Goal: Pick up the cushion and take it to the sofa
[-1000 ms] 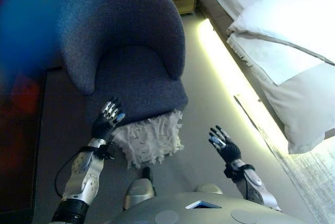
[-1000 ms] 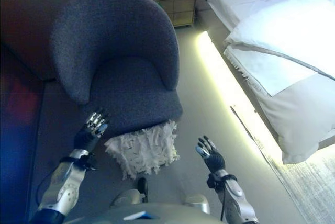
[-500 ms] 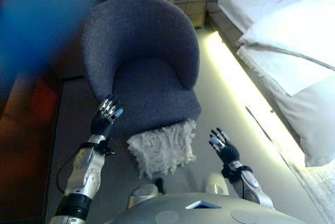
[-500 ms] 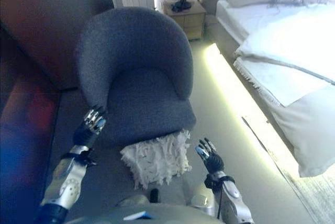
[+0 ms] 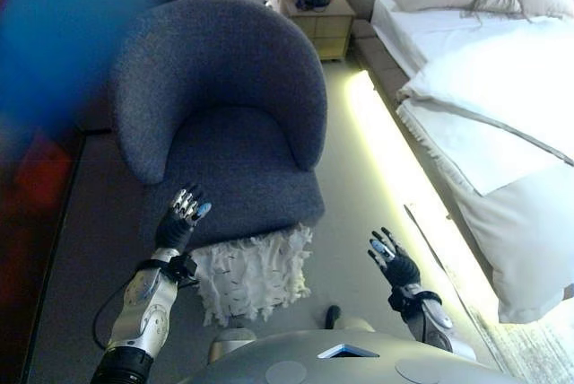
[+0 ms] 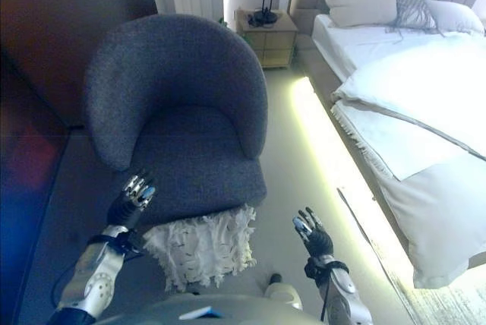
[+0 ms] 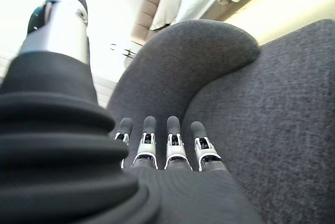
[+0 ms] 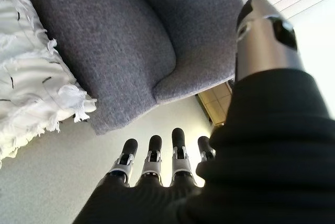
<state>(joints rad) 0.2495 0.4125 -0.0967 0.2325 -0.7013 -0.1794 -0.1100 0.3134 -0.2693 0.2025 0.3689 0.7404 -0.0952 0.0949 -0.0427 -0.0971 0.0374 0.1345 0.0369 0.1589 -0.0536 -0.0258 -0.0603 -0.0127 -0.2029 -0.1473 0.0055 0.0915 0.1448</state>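
A white shaggy cushion (image 5: 247, 273) lies on the floor against the front of a dark grey round armchair (image 5: 224, 115); it also shows in the right wrist view (image 8: 31, 93). My left hand (image 5: 182, 218) is open, raised just left of the cushion by the chair's front left edge, holding nothing. My right hand (image 5: 391, 262) is open over the floor to the right of the cushion, well apart from it. Both wrist views show straight fingers (image 7: 170, 143) (image 8: 152, 164) and nothing held.
A bed (image 5: 484, 106) with white bedding and pillows stands on the right, with a lit strip (image 5: 386, 142) along its base. A wooden nightstand (image 5: 318, 16) stands behind the chair. A dark wall (image 6: 45, 74) is on the left. Pale floor (image 5: 359, 205) runs between chair and bed.
The camera view has shifted, so the whole scene sits differently. Both hands stay open and raised on either side of the cushion; the cushion still lies on the floor.
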